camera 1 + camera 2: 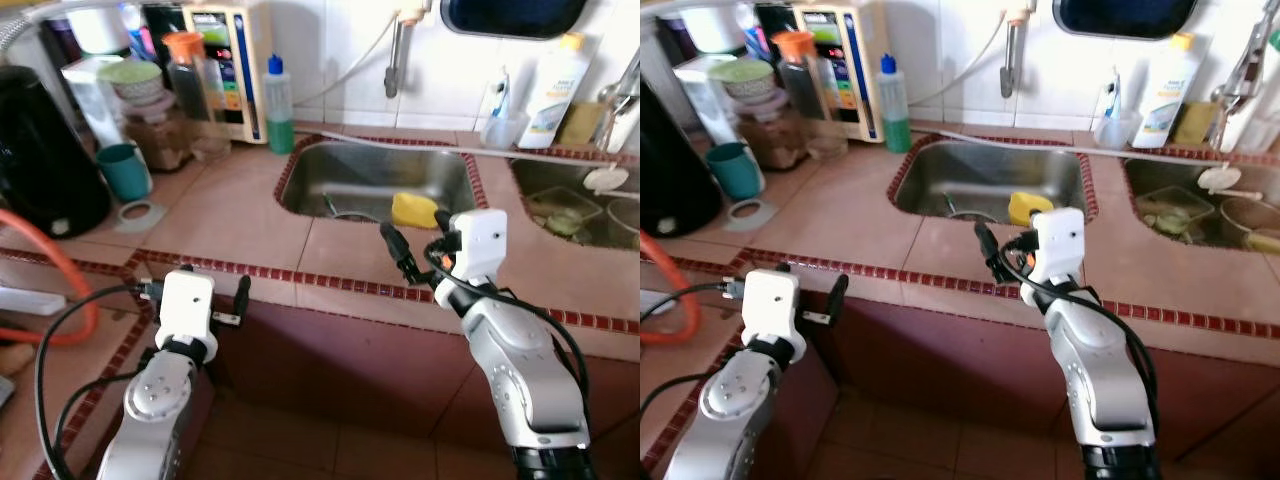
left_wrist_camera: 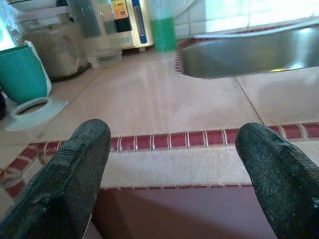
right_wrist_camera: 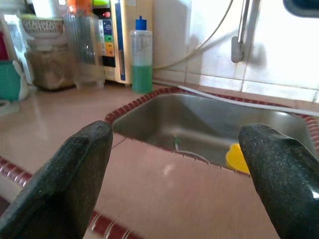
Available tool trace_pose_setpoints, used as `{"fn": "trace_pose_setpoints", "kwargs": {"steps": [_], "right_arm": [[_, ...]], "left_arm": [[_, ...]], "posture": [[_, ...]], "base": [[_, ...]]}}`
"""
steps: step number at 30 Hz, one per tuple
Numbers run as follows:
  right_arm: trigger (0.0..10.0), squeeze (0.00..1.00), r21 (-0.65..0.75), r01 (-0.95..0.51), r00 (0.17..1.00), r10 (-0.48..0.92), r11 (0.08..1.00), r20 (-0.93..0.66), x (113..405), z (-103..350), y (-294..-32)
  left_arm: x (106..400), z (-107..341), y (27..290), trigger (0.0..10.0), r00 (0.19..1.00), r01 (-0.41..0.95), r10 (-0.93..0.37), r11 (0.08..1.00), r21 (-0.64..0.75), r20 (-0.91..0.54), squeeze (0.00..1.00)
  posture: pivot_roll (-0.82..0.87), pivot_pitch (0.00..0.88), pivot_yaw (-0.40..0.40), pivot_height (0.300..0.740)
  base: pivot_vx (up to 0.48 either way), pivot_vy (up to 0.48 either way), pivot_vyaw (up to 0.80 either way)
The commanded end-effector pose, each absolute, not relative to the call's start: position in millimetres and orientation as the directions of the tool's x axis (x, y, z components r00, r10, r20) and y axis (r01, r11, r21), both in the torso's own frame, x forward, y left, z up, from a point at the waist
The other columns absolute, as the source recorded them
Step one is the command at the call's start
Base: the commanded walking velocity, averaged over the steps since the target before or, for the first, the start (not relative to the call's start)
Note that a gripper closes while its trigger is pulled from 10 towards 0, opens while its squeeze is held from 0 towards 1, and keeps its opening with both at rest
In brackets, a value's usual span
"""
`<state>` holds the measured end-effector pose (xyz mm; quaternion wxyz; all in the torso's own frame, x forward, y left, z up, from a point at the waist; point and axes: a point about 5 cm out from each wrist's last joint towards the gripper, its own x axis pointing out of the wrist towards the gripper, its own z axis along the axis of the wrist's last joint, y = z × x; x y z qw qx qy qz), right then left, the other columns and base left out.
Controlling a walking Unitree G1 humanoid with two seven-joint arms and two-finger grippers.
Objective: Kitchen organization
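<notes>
Here the right gripper (image 3: 174,164) is spread wide above the counter (image 1: 250,215) before the sink (image 1: 375,180), holding nothing; the left gripper (image 2: 174,159) is spread too, at the counter's edge.

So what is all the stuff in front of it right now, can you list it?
Steel sink basin: one, silver, set in the tiled counter, centre.
Yellow sponge-like object: one, in that basin.
Second sink basin: one, silver, on the right, holding dishes.
Bottle of green liquid with blue cap: one, behind the first basin's left corner.
Teal plastic mug: one, counter left.
Black kettle-like vessel: one, far left.
White bottle: one, back right.
Orange hose: one, left edge.
Left pincer: open, at the counter's front edge.
Right pincer: open, above the counter before the first basin.
</notes>
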<state>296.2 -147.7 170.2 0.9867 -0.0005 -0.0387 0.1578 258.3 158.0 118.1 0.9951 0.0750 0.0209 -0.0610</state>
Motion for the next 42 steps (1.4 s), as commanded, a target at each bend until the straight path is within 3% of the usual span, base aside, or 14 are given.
{"fn": "trace_pose_setpoints", "kwargs": {"steps": [1,29,42], "right_arm": [[10.0,0.00,-0.007,-0.324,0.942,0.323,0.946,0.091,297,174,-143],[10.0,0.00,-0.023,-0.295,0.950,0.296,0.955,0.099,299,177,-145],[10.0,0.00,-0.026,-0.299,0.949,0.300,0.954,0.096,301,176,-145]], "left_arm": [[257,117,162,10.0,0.992,0.118,-0.110,0.981,0.154,-0.059,0.00],[267,132,157,10.0,0.992,0.121,-0.123,0.988,0.100,0.011,0.00],[268,134,154,10.0,0.988,0.151,-0.153,0.985,0.085,0.019,0.00]], "posture": [[0.05,0.000,0.019,0.740],[0.04,0.000,0.017,0.740],[0.03,0.000,0.014,0.740]], "base": [[-0.281,0.000,0.00],[-0.049,0.000,0.00],[0.000,0.000,-0.79]]}}
